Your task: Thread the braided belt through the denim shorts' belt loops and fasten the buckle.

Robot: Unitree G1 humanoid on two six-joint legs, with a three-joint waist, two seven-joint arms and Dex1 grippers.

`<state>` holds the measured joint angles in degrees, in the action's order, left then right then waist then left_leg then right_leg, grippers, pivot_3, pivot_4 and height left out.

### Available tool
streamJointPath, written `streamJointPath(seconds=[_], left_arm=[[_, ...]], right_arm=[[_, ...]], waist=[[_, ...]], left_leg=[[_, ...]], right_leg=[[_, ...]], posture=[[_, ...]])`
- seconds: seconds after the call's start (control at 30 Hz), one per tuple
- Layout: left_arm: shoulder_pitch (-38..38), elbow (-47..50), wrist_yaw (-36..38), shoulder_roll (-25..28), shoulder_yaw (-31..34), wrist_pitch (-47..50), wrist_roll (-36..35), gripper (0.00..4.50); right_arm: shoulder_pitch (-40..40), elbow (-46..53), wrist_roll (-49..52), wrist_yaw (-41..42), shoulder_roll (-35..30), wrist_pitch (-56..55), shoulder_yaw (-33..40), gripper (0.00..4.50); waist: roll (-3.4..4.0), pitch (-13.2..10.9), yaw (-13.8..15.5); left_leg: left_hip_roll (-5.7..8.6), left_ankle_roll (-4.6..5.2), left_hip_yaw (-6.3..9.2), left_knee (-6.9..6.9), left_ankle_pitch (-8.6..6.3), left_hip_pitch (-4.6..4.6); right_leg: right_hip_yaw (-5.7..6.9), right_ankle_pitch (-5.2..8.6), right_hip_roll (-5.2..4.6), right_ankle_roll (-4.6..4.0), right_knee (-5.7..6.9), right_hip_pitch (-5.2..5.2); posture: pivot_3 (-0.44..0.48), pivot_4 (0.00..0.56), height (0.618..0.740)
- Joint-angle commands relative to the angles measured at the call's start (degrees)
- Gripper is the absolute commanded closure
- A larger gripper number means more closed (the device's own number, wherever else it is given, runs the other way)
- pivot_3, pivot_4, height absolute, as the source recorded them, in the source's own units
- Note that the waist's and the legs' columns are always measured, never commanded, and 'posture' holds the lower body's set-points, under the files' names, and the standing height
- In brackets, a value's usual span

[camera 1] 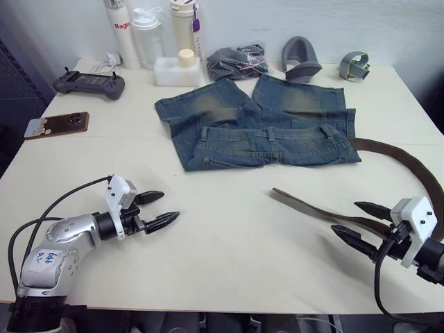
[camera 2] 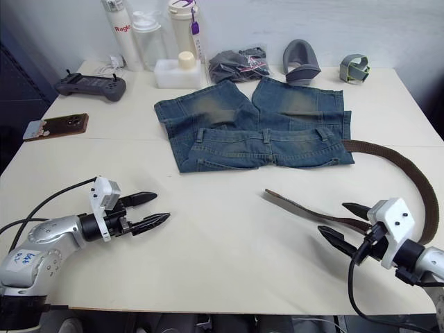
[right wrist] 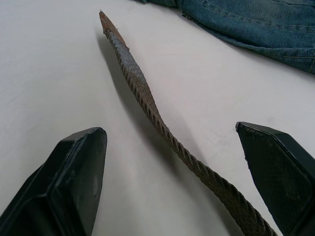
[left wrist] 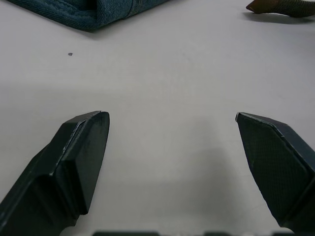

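The denim shorts (camera 1: 257, 125) lie flat at the table's middle back, waistband toward me, with belt loops (camera 1: 270, 137) across it. The braided belt (camera 1: 416, 170) comes out at the waistband's right end, curves round the right side and runs back to its tip (camera 1: 279, 192) in front of the shorts. The buckle is out of view. My right gripper (camera 1: 345, 216) is open, its fingers either side of the belt strap (right wrist: 147, 105) near the tip, not closed on it. My left gripper (camera 1: 171, 205) is open over bare table at the front left, well short of the shorts' hem (left wrist: 93, 14).
Along the back stand bottles (camera 1: 149, 35) and a white container (camera 1: 177, 69), with a dark grey cloth bundle (camera 1: 237, 62), a grey pad (camera 1: 300, 59) and a green strap (camera 1: 354, 66). A controller (camera 1: 90, 84) and a phone (camera 1: 59, 125) lie at the left.
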<state>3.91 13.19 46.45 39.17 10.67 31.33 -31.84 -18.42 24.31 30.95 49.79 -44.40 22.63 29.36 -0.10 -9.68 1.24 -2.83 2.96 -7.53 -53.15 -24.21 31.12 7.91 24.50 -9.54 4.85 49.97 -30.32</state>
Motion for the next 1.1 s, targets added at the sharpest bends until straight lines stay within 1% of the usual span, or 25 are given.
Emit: streamJointPath(seconds=[0.03,0.13,0.27,0.47,0.57,0.7,0.8,0.87,0.93,1.03,1.1], left_arm=[[-1.17,1.72,0.54,-0.77,0.97,-0.77,-1.22,0.00],[-2.65,3.01,0.32,-2.59,0.60,-2.45,-0.98,0.00],[-2.26,1.88,1.76,-3.26,0.50,-1.74,-1.98,0.00],[-0.40,-2.19,4.93,-3.32,1.54,-3.86,-2.56,0.00],[0.04,-2.59,5.84,-3.75,2.61,-5.08,-3.57,0.00],[-0.39,-1.94,7.17,-4.64,2.51,-6.53,-4.28,0.00],[1.05,-2.28,9.99,-3.91,1.72,-4.95,-5.90,0.00],[4.23,-2.29,13.06,-2.83,0.34,-2.50,-7.91,0.00],[6.92,-3.30,15.39,-1.96,-0.14,-0.82,-9.24,0.00],[18.57,-4.98,20.24,-2.18,-4.51,2.88,-11.46,0.00],[25.94,-6.91,25.27,-2.06,-9.31,3.71,-9.91,0.00]], right_arm=[[1.53,-1.87,0.44,1.71,-1.64,-0.69,1.77,0.04],[2.55,-3.86,0.36,4.51,-4.84,-0.37,2.99,0.04],[2.48,-4.11,0.72,4.83,-5.56,0.20,3.69,0.04],[2.34,-2.69,1.95,4.21,-4.94,2.21,5.67,0.04],[1.69,-1.40,2.33,3.48,-4.15,2.70,6.29,0.04],[2.40,-0.56,2.74,1.95,-3.48,3.14,6.71,0.04],[3.97,0.43,6.57,0.14,-3.44,6.75,8.76,0.04],[5.86,1.28,10.84,-0.90,-4.24,10.52,10.58,0.04],[6.89,2.85,13.04,-1.85,-4.79,12.90,10.93,0.04],[7.09,6.18,12.47,0.27,-9.58,15.26,9.43,0.04],[7.11,8.04,8.34,1.40,-14.41,15.23,4.78,0.04]], waist=[[0.01,0.00,-0.03],[0.20,0.08,-0.08],[0.21,0.09,0.20],[0.24,0.11,0.10],[0.24,0.11,0.08],[0.24,0.11,0.08],[0.24,0.11,0.07],[0.24,0.11,0.13],[0.24,0.11,0.20],[0.29,0.09,0.34],[0.32,0.08,0.26]], left_leg=[[0.00,0.00,0.00,0.00,0.00,0.00],[0.05,0.06,-0.05,-0.02,-0.02,0.00],[0.03,0.02,0.09,-0.03,0.00,0.02],[0.04,0.02,0.08,-0.03,0.02,0.01],[0.04,0.02,0.10,-0.03,0.02,0.02],[0.04,0.03,0.09,-0.03,0.02,0.01],[0.04,0.02,0.10,-0.03,0.02,0.01],[0.04,0.02,0.10,-0.05,0.02,0.02],[0.05,0.04,0.14,-0.08,0.03,0.04],[0.05,0.05,0.21,-0.10,0.04,0.03],[0.12,0.14,0.38,-0.16,0.10,0.08]], right_leg=[[0.00,0.00,0.00,0.00,0.00,0.00],[-0.04,0.00,-0.06,0.00,0.02,0.00],[0.09,0.00,-0.04,0.00,0.02,0.04],[0.10,0.00,-0.04,0.00,0.03,0.05],[0.11,0.00,-0.04,0.00,0.03,0.06],[0.10,0.00,-0.05,0.00,0.03,0.07],[0.12,0.00,-0.04,0.00,0.04,0.07],[0.12,0.00,-0.05,0.00,0.04,0.07],[0.16,0.00,-0.05,0.00,0.05,0.08],[0.23,0.01,-0.04,-0.01,0.02,0.18],[0.48,0.00,-0.04,0.00,-0.04,0.37]], posture=[[0.000,0.150,0.648],[0.000,0.150,0.648],[0.000,0.150,0.648],[0.000,0.150,0.648],[0.000,0.150,0.648],[0.000,0.150,0.648],[0.000,0.150,0.648],[0.000,0.150,0.648],[0.000,0.150,0.648],[0.000,0.150,0.648],[0.000,0.150,0.648]])
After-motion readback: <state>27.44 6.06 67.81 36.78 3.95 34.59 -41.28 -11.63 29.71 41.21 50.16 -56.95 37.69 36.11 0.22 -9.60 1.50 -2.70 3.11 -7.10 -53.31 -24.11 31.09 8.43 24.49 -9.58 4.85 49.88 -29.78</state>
